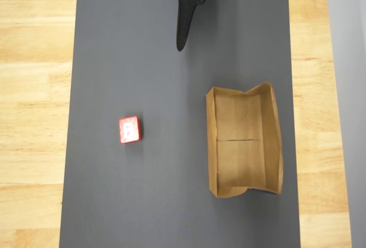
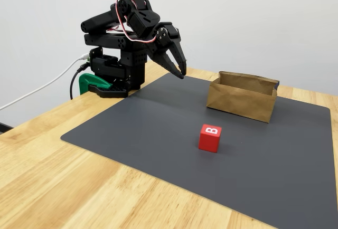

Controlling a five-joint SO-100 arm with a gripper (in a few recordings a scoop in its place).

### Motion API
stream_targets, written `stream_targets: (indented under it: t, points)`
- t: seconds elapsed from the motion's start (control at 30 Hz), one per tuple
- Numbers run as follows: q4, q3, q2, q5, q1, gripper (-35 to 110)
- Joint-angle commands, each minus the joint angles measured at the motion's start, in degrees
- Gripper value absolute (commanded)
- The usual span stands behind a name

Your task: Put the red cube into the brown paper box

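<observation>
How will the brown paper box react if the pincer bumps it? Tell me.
The brown paper box looks thin and empty, so it would probably slide on the smooth mat. Its uneven walls likely crumple easily.

- We see a lab-style test bench: a pale wooden table (image 2: 63,176) with a dark grey mat (image 2: 158,134).
- A bare white wall (image 2: 253,18) and a clamped robot arm (image 2: 127,44) back this.
</observation>
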Motion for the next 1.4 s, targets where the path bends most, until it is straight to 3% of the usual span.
stream_targets:
  t: [0.0, 0.73, 1.1, 1.37]
  points:
    - [0.1, -1.8, -0.2, -0.7, 1.0, 5]
    - [3.0, -5.2, -2.5, -0.1, 1.1, 23]
    - [7.9, -21.8, -19.2, 2.2, 3.1, 29]
    - [12.7, -40.1, -42.6, 3.8, 6.8, 33]
